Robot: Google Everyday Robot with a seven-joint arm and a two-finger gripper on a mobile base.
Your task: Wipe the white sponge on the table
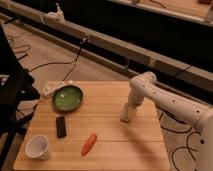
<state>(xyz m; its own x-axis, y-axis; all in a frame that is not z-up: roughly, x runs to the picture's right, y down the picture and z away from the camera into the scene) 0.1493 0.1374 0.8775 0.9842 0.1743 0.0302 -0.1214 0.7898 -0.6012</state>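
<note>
Gripper [126, 118] is held low near the right edge of the pale wooden plank table [110, 145]; finger state cannot be told. Small off-white sponge cannot be made out but is judged to be at it, wiping under way. A pressed sideways stroke is called for next.

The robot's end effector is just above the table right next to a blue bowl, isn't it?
Not quite. The bowl is green, and it sits on the table across from the end effector, not beside it. The camera view shows this.

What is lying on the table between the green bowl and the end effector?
Nothing: in the camera view, bare table separates the green bowl from the end effector, which is a little above the tabletop.
</note>
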